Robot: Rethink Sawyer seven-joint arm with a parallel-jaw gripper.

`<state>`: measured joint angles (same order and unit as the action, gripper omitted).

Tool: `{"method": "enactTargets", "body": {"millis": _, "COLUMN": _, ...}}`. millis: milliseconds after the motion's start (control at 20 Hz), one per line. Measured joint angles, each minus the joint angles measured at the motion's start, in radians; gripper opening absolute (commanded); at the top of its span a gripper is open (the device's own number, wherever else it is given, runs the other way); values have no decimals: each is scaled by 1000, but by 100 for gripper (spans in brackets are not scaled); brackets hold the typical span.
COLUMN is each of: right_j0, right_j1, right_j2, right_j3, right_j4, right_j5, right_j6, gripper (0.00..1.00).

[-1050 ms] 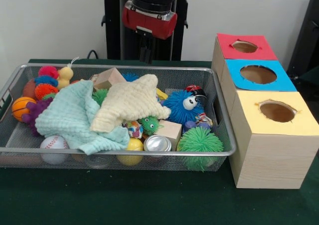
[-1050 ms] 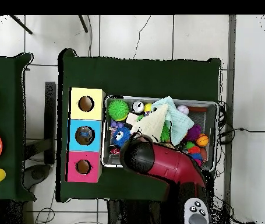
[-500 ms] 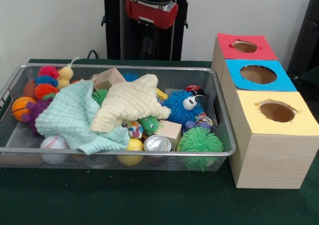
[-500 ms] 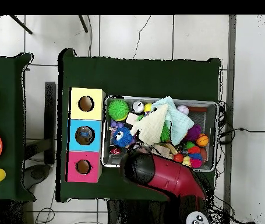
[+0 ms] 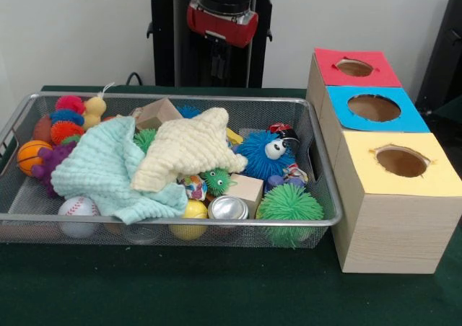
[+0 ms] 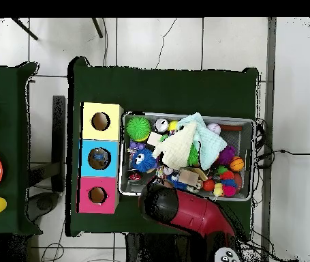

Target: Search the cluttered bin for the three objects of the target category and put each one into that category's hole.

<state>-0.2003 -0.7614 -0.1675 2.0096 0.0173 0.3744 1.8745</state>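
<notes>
A wire mesh bin (image 5: 173, 221) (image 6: 255, 158) holds a heap of toys. A cream cloth (image 5: 189, 147) (image 6: 178, 144) and a mint cloth (image 5: 101, 169) (image 6: 210, 138) lie over the middle and hide what is under them. Around them I see a green spiky ball (image 5: 289, 205) (image 6: 138, 127), a blue spiky ball with eyes (image 5: 264, 153) (image 6: 142, 160), a baseball (image 5: 78, 208), a basketball (image 5: 32, 155), a silver can (image 5: 228, 208) and a wooden block (image 5: 157, 112). My gripper (image 5: 215, 60) hangs low behind the bin's far rim, over none of the toys. In the overhead view the arm's head (image 6: 159, 203) hides it.
Three wooden boxes stand in a row beside the bin, each with a round hole: red top (image 5: 355, 67) (image 6: 97, 194), blue top (image 5: 374, 107) (image 6: 99, 158), yellow top (image 5: 401, 161) (image 6: 101, 121). Green cloth covers the table (image 5: 180, 290).
The arm has drawn back from above the bin's far side towards the pedestal, uncovering the toys near that rim. The toys and cloths have not moved.
</notes>
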Motion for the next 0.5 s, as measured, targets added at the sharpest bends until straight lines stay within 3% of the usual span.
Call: {"method": "enactTargets", "body": {"millis": 500, "right_j0": 1, "right_j1": 61, "right_j2": 42, "right_j3": -39, "right_j4": 0, "right_j5": 1, "right_j6": 0, "gripper": 0}}
